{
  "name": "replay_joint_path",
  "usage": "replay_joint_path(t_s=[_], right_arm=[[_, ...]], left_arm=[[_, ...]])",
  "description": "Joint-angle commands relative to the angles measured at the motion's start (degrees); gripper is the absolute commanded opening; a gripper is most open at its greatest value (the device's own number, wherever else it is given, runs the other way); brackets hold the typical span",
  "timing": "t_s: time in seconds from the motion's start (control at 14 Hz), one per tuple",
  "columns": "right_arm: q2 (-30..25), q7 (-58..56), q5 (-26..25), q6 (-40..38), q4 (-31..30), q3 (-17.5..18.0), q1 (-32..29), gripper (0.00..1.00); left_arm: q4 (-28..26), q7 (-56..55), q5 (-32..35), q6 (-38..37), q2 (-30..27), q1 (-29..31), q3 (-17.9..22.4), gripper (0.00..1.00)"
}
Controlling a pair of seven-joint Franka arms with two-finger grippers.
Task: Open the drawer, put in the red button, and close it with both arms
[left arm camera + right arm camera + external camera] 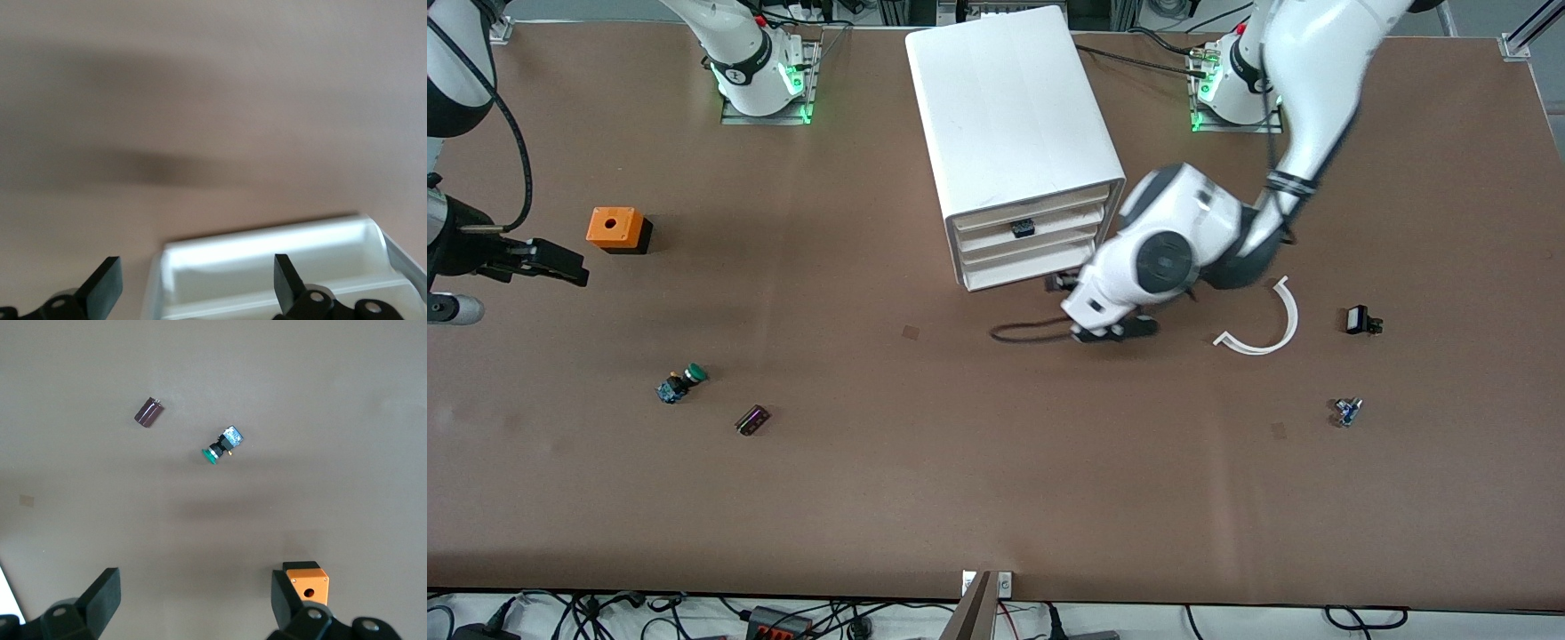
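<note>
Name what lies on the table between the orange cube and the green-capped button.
Nothing: bare table between the orange cube and the green-capped button, in front and right wrist views.

- Smooth white plastic, faintly glossy: cabinet [1014, 133], drawer [1028, 233].
- Matt brown sheet: table [960, 480].
- Glossy white shells, matt black fingers [103, 285]: arms [1316, 80].

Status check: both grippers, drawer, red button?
Left gripper open, low in front of the cabinet. Right gripper open, high above the table. Middle drawer near shut. Red button not identifiable.
</note>
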Motion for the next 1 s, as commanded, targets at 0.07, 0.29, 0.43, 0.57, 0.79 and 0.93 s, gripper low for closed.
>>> replay_joint_path(t_s=[0.07,0.29,0.43,0.57,0.79,0.93], right_arm=[[-8.0,-1.1,-0.7,5.5,-11.8,1.1,-1.0,1.00],[-9.8,-1.2,-0.7,5.9,-13.8,1.3,-0.8,1.00],[-9.6,-1.3,-0.7,6.3,-13.5,1.3,-1.0,1.00],[-9.4,-1.3,-0.7,5.6,-12.3,1.4,-0.8,1.00],[-9.6,-1.5,-0.7,3.4,-11.9,1.4,-0.8,1.00],[-9.6,-1.2,-0.5,2.8,-11.8,1.4,-0.8,1.00]], left_arm=[[7.4,4.6,8.5,-10.7,-2.8,4.6,-0.5,1.00],[14.4,12.5,8.7,-19.3,-4.2,10.0,-0.8,1.00],[16.7,21.1,8.7,-21.3,-6.0,12.3,-0.5,1.00],[14.3,26.4,8.0,-21.3,-11.1,12.4,1.7,1.00],[11.1,30.5,1.3,-20.7,-19.0,9.0,11.0,1.00],[6.0,37.8,-3.6,-20.5,-25.0,4.2,21.5,1.00]])
